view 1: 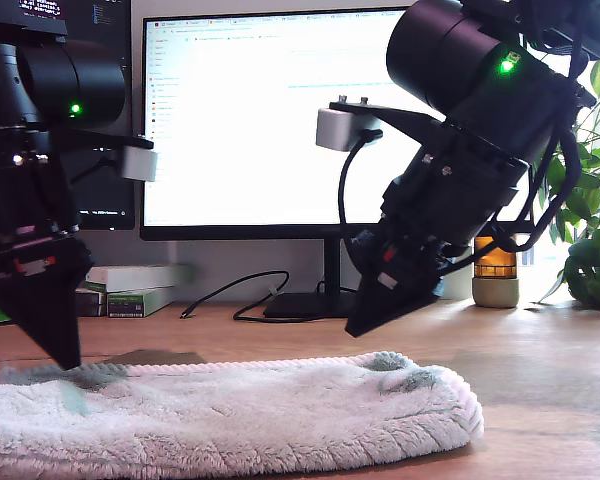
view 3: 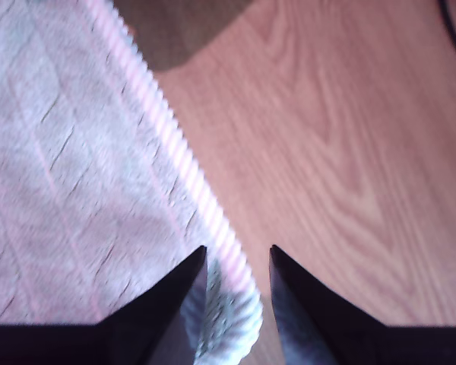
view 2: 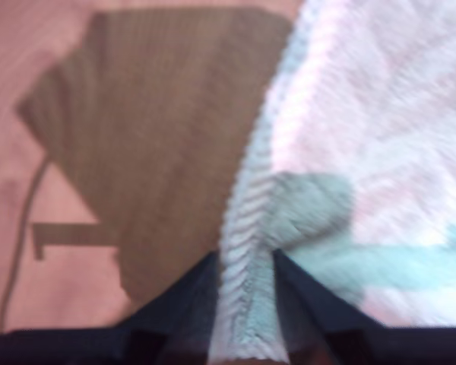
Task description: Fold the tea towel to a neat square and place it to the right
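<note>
- In the lower half of the exterior view, the tea towel (view 1: 230, 420) lies flat along the wooden bench (view 1: 540, 380). It spans from the frame's left edge to right of centre, and its corded hem (view 1: 280, 367) runs along the far side.
- At the lower left of the exterior view, the first tool (view 1: 65, 360) points down onto the towel's far edge, beside a grey-green patch of pile.
- In the first wrist view, the first tool (view 2: 245, 258) has both fingers closed against the hem (view 2: 243, 228), which fills the gap between them. The towel (view 2: 380, 114) spreads to one side and shadowed bench (view 2: 15, 76) shows on the other.
- Right of centre in the exterior view, the second tool (view 1: 352, 330) hangs tilted, its tip just above the bench behind the towel's far edge and clear of the cloth.
- In the second wrist view, the second tool (view 3: 237, 251) has its fingers narrowly parted and grips nothing. A rounded corner of the hem (view 3: 175, 144) shows through the gap, with the towel (view 3: 61, 152) on one side and bare bench (view 3: 349, 152) on the other.
- Across the upper background of the exterior view stand a lit monitor (view 1: 260, 120), an amber jar (view 1: 495, 265) and a leafy plant (view 1: 595, 200).
</note>
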Robot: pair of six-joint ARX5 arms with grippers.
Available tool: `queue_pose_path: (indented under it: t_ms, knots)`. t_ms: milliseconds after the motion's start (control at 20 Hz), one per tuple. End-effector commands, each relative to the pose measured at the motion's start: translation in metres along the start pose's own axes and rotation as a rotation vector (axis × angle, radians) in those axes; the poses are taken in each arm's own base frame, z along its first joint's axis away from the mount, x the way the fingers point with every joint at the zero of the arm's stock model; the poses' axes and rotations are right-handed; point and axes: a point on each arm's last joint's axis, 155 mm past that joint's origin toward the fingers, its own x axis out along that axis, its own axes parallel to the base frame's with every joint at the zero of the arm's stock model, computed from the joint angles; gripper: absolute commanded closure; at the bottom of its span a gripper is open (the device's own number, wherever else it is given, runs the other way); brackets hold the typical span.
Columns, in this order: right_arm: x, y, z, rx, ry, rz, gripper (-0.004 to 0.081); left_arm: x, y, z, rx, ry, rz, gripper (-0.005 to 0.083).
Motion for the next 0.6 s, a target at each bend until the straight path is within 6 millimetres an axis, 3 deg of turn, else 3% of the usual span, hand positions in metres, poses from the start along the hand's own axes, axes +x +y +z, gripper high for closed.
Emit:
queue_pose_path:
  t_ms: [0, 150, 300, 350, 550]
  knots:
    - [0.002, -0.003, 0.001, 0.006, -0.007, -0.007, 0.0543, 0.006, 0.001, -0.002, -0.019, 0.004, 0.001, 0.0556]
    - [0.0, -0.007, 0.008, 0.038, -0.019, -0.012, 0.0566, 0.003, 0.004, 0.005, -0.045, -0.022, 0.011, 0.0585]
    - [-0.003, -0.01, 0.015, 0.054, -0.013, -0.006, 0.0715, -0.007, -0.003, 0.013, -0.085, -0.065, -0.022, 0.0787]
    - [-0.004, -0.01, 0.017, 0.066, -0.013, 0.002, 0.0788, -0.012, -0.008, 0.016, -0.102, -0.084, -0.042, 0.0793]
    - [-0.011, 0.008, 0.02, 0.128, -0.019, 0.097, 0.0781, -0.04, -0.016, 0.036, -0.171, -0.198, -0.065, 0.0794]
